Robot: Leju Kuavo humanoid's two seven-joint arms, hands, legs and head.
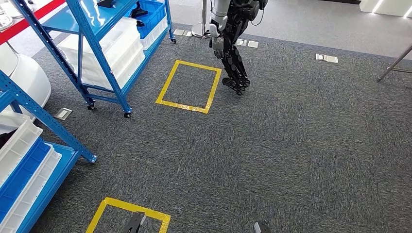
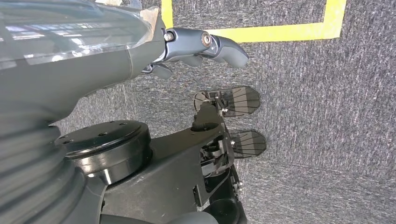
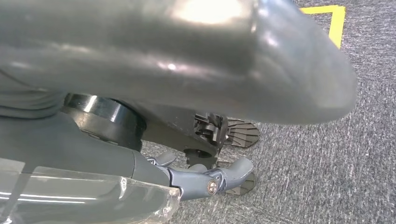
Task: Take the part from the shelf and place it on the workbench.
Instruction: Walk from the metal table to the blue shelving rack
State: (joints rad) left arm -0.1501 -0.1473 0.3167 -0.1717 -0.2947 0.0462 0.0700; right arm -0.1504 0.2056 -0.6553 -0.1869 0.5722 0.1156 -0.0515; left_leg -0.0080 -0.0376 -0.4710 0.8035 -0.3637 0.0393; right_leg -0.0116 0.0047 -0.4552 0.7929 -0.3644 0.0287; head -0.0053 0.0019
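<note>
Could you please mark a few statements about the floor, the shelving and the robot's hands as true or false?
1. Two yellow tape rectangles mark the grey carpet. True.
2. The blue metal shelf rack stands on small castors. True.
3. The rack's lower level holds red crates. False: white plastic crates sit there.
4. The left hand holds a part. False: nothing is in it and its fingers hang loosely over the carpet.
5. Another dark-legged humanoid robot stands beyond the far rectangle. True.

Glossy grey robot hand [image 2: 205,46], ribbed cover, brass-coloured screw.
</note>
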